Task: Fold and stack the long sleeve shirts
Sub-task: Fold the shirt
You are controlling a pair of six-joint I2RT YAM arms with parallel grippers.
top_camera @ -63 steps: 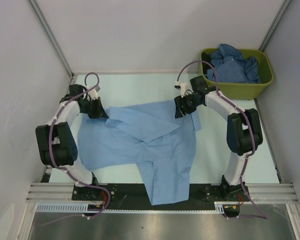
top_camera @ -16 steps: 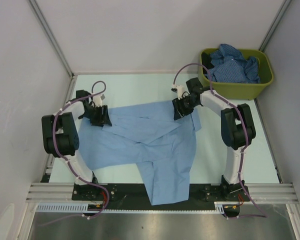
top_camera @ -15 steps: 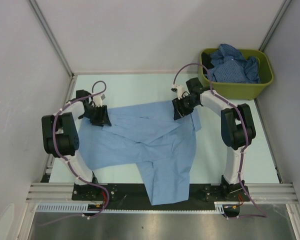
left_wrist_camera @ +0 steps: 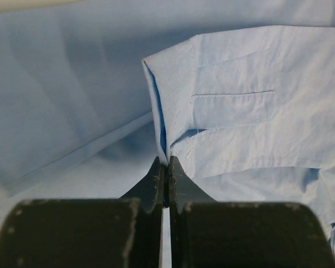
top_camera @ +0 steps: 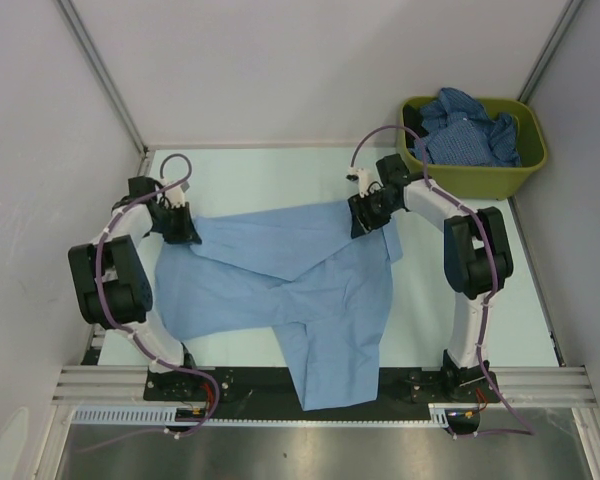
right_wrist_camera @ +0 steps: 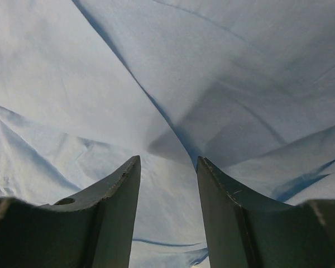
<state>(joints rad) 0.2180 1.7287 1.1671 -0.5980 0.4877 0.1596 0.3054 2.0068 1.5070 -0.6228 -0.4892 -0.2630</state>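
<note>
One shirt out: the light blue shirt (top_camera: 310, 300) lies spread over the middle of the table (top_camera: 280, 165), and its near end reaches past the table's near edge.
Others waiting: darker shirts (top_camera: 470, 135) are heaped in the green bin (top_camera: 475, 182) at the far right corner, well apart from the work.
Progress: early, by my reading. The shirt is opened out but wrinkled, one flap lies slantwise across its middle, no neat fold shows and there is no stack.
Left to do: flatten and fold this shirt, then do the same for each one in the bin and pile them up.
Left gripper (top_camera: 183, 230): low at the shirt's far left corner, fingers pressed together on a doubled edge of the cloth, beside a stitched, cuff-like band.
Left arm (top_camera: 110, 280): elbow drawn back toward the left wall, forearm reaching inward to the cloth.
Right gripper (top_camera: 364, 220): at the shirt's far right corner, pointing down at the cloth, fingers apart with nothing between them. I cannot tell whether the tips touch the cloth.
Right arm (top_camera: 475, 255): elbow out to the right, forearm angled in from beside the bin.
</note>
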